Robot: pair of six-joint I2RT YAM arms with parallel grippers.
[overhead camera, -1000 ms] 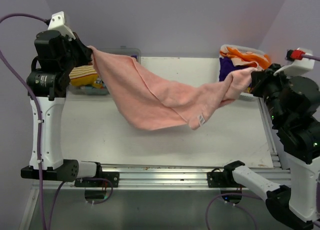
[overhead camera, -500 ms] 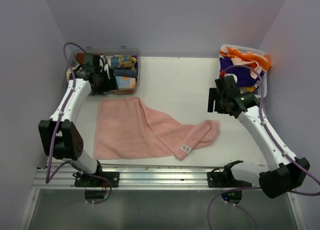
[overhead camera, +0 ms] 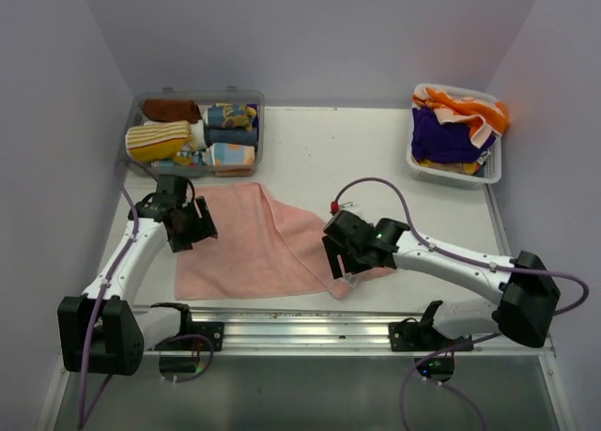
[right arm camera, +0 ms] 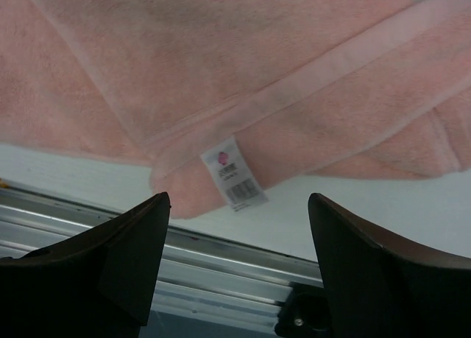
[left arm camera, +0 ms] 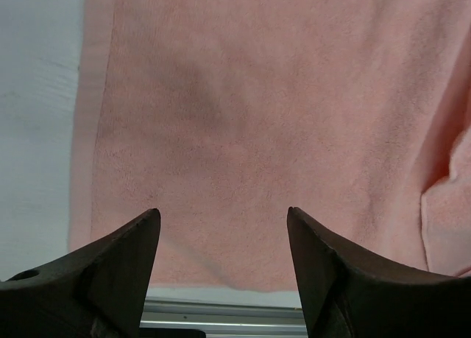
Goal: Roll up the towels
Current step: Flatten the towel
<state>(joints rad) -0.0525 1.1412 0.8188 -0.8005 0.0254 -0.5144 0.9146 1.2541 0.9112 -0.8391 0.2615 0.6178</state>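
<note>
The pink towel (overhead camera: 246,248) is soft, light, limp (it bunches easily). Left fingers (left arm camera: 96,268) and right fingers (right arm camera: 103,257) stand apart, empty; the labelled corner (right arm camera: 234,173) between the right ones suits pinching.

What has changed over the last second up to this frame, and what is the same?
The pink towel, held stretched in the air by both grippers a second ago, was let go and lies on the table. Both arms drew back, then came near: left gripper open over its left part, right gripper open over the labelled corner. The bin of rolled towels and the basket stayed put.
</note>
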